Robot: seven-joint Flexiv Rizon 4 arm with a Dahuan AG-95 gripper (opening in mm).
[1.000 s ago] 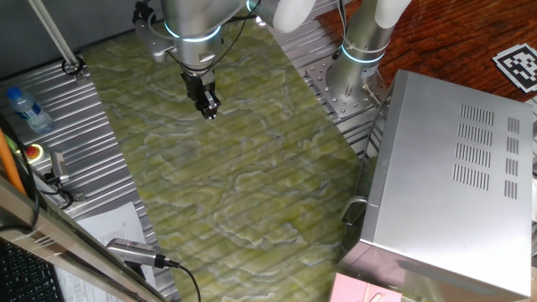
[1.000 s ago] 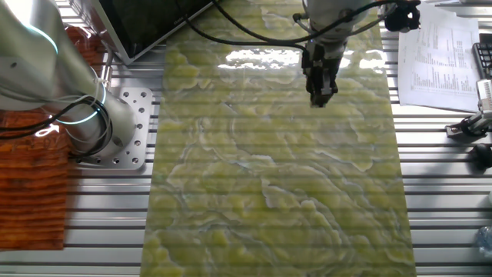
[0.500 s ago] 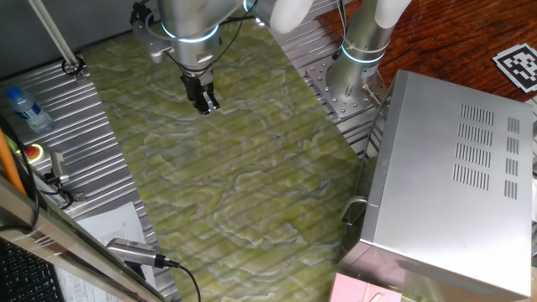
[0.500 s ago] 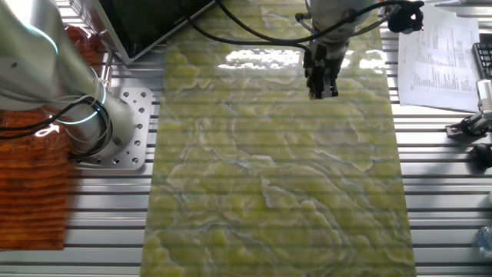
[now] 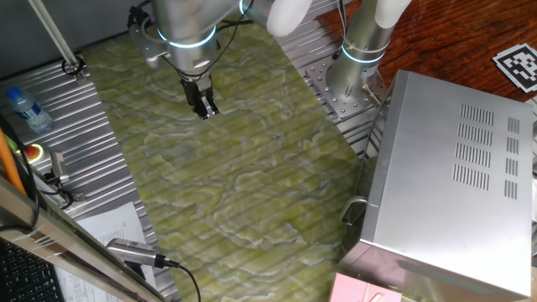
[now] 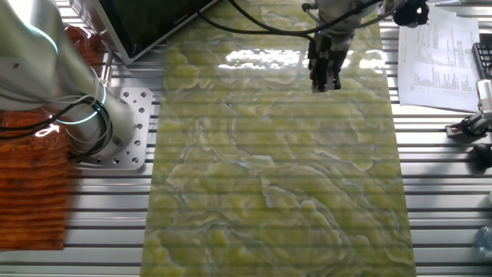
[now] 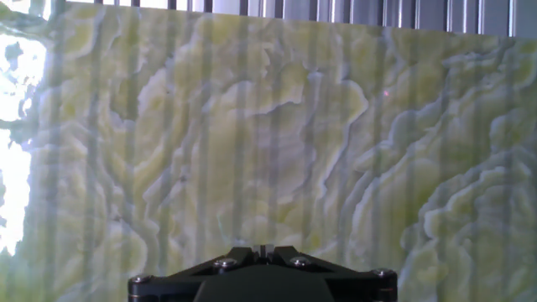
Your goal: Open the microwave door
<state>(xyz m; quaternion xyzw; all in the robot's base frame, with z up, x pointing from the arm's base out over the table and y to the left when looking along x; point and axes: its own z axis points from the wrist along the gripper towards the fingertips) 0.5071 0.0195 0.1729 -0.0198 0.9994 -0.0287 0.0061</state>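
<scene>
The microwave (image 5: 453,184), a big silver box with vent slots, stands at the right edge of the green marbled mat. Its door shows as a dark glass panel in a silver frame (image 6: 146,23) at the top left of the other fixed view, and it looks closed. A slim bar handle (image 5: 354,208) sticks out from the front edge. My gripper (image 5: 205,110) (image 6: 324,85) hangs over the far end of the mat, well away from the microwave. In the hand view its fingertips (image 7: 264,248) are pressed together, holding nothing, with only mat below.
A second arm's base (image 5: 357,59) (image 6: 92,123) is bolted beside the microwave. A water bottle (image 5: 25,109) and a red button (image 5: 33,152) sit on the ribbed table at the left. A pink box (image 5: 369,292) lies by the microwave's near corner. Papers (image 6: 438,54) lie beyond the mat.
My gripper has drifted a little further toward the far end of the mat, away from the microwave, staying shut. The microwave door has not moved.
</scene>
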